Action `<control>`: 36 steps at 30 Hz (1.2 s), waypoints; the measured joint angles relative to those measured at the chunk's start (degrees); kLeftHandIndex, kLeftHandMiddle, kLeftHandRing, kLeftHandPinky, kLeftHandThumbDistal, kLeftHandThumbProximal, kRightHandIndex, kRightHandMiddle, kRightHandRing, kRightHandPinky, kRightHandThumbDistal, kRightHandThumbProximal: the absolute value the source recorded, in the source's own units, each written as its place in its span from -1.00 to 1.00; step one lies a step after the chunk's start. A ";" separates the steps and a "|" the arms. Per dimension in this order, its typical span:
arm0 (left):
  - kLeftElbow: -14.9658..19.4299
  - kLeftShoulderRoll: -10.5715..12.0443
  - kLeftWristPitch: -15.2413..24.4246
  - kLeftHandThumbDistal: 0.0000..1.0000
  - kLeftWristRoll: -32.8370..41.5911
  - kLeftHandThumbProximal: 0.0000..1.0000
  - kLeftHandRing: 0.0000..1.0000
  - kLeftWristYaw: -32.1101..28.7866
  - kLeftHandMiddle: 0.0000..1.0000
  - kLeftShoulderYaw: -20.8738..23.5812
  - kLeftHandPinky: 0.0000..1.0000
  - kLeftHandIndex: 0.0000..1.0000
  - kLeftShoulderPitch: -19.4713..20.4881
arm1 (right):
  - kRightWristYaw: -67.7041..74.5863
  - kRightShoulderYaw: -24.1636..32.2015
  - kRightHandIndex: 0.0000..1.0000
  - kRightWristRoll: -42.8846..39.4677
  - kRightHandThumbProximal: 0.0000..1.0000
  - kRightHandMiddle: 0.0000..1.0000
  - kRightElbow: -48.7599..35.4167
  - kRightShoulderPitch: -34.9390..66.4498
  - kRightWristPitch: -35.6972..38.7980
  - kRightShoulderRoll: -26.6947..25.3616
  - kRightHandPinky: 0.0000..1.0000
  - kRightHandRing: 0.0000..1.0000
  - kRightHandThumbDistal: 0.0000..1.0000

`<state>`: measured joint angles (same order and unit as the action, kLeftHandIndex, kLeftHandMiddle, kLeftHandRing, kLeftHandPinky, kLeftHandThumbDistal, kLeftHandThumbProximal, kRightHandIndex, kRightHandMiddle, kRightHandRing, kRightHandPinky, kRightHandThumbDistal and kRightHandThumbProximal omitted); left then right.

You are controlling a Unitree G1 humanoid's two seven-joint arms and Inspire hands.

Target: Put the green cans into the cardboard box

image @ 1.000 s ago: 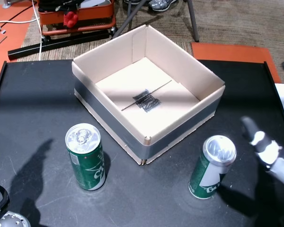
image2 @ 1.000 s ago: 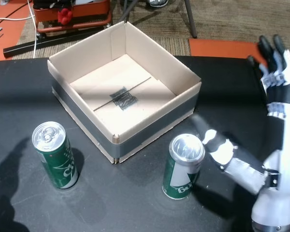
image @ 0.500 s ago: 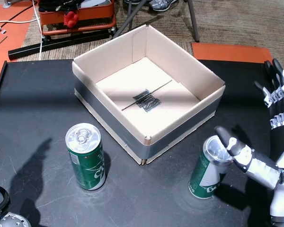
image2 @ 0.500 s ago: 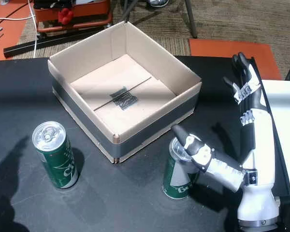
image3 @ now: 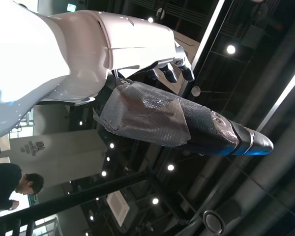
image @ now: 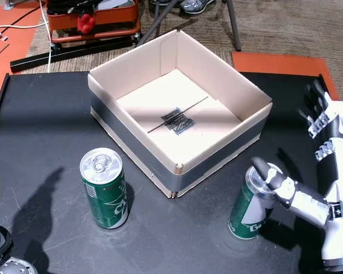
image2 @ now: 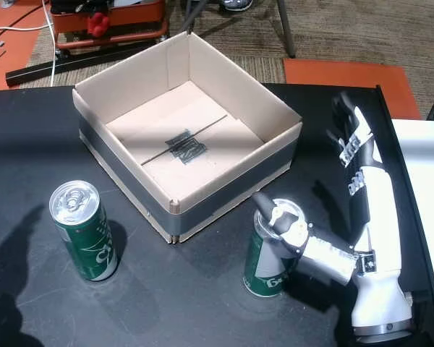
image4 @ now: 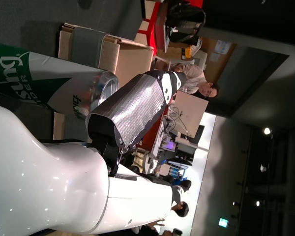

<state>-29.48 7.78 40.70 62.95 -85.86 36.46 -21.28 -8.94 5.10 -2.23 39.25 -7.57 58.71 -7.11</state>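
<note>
Since the earlier frames the right hand [image: 308,171] has been brought in from the table's right edge, and its thumb [image2: 275,215] is now laid across the top rim of the near-right green can [image2: 269,254]; the four fingers [image: 317,108] are stretched out flat, well apart from the can, so nothing is grasped and the hand is left spread.

The black table [image: 40,131] is seen in both head views, set over brown carpet with orange mats [image: 277,61] and a red-orange cart [image: 97,20] beyond. The cardboard box [image: 180,114] is placed at the middle, open-topped, banded with dark tape, and nothing is held inside it. In the wrist views a dark ceiling with lights is shown, and seated persons far off.

The left hand [image3: 174,66] is shown only in its wrist view, fingers partly hidden; it is open, not clenched.

Both cans stand upright on the table outside the box, silver-topped with white lettering; the left green can [image: 104,197] stands near the box's front-left side.
</note>
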 measured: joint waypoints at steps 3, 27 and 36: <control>0.00 0.00 0.06 0.97 -0.05 0.52 0.77 0.10 0.82 0.03 0.74 0.89 0.00 | -0.66 0.00 0.93 -0.84 0.24 1.00 0.06 -0.32 -0.69 0.02 1.00 1.00 1.00; -0.48 0.03 0.99 1.00 -0.41 0.49 0.76 1.91 0.81 -0.14 0.76 0.91 -0.09 | -6.97 -2.34 0.99 -2.38 0.25 1.00 7.05 -3.73 -5.36 2.84 1.00 1.00 1.00; -0.49 0.03 0.78 1.00 -0.31 0.52 0.76 1.53 0.81 -0.35 0.78 0.89 -0.11 | -6.89 -2.34 1.00 -1.95 0.24 1.00 7.50 -3.80 -6.46 2.90 1.00 1.00 1.00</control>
<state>-29.96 7.82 41.49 62.64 -84.33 36.11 -21.40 -15.83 2.77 -4.18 46.74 -11.37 52.25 -4.21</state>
